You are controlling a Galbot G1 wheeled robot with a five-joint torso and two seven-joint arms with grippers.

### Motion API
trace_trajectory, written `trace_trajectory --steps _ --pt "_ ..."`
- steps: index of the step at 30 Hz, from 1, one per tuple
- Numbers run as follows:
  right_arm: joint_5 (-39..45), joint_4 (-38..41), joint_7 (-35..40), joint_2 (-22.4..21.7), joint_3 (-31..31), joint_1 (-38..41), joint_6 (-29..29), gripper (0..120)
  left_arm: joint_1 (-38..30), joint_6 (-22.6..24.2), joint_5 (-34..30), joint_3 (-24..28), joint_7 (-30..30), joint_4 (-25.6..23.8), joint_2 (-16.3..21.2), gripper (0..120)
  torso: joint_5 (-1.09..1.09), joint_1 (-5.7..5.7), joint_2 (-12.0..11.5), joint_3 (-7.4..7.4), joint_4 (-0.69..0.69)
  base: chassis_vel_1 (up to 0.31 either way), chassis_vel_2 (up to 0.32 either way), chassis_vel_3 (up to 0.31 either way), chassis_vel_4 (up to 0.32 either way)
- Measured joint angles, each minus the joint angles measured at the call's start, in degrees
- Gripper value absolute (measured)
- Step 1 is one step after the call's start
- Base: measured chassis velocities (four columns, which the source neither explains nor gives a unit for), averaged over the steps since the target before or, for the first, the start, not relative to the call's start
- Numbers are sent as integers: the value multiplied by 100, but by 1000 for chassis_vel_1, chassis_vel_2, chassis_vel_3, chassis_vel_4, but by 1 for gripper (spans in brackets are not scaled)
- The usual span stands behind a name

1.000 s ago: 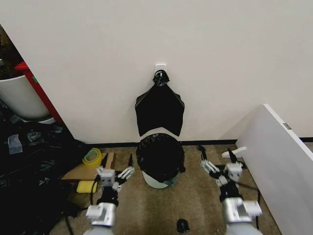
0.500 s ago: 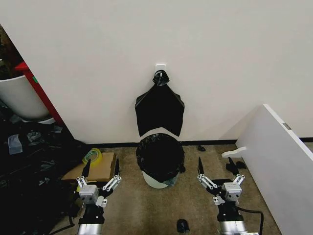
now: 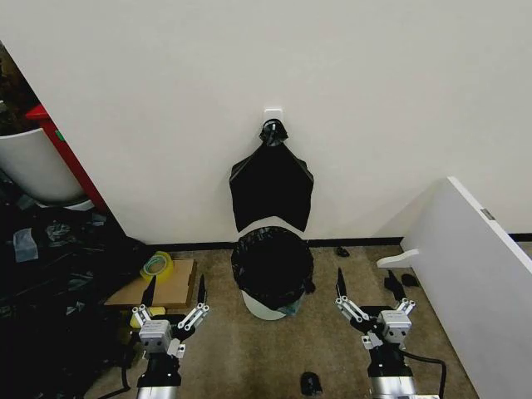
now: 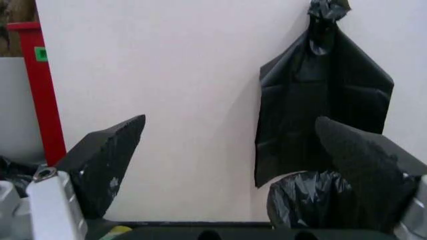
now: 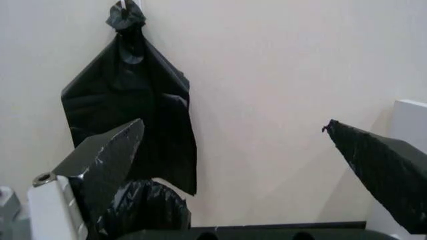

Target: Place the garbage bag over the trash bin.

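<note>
The trash bin (image 3: 264, 308) stands on the carpet against the wall, only its white lower part showing. The glossy black garbage bag (image 3: 271, 263) lines it and drapes over the rim; the bag also appears in the left wrist view (image 4: 310, 200) and the right wrist view (image 5: 143, 207). My left gripper (image 3: 175, 288) is open, low and to the left of the bin, well apart from it. On the other side, my right gripper (image 3: 366, 284) is open too, with nothing between its fingers. Both wrist views look at the wall past the spread fingertips (image 4: 107, 160) (image 5: 373, 160).
A black bundle of bags (image 3: 272, 193) hangs from a wall hook above the bin. A cardboard sheet (image 3: 166, 291) and a yellow tape roll (image 3: 156, 266) lie at left beside dark clutter (image 3: 50, 274). A white panel (image 3: 474, 274) leans at right. A small black object (image 3: 310, 382) lies on the carpet.
Both grippers have drawn back from the bin's sides toward me and lower in the view. In the last half second they have barely moved.
</note>
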Motion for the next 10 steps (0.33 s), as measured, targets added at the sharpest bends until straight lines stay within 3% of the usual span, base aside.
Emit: trace_trajectory --steps 10 --pt "20 16 -20 -26 -46 -1 -91 100 -14 -6 64 69 -49 121 -32 100 0 0 0 0 0 0 0 0 0"
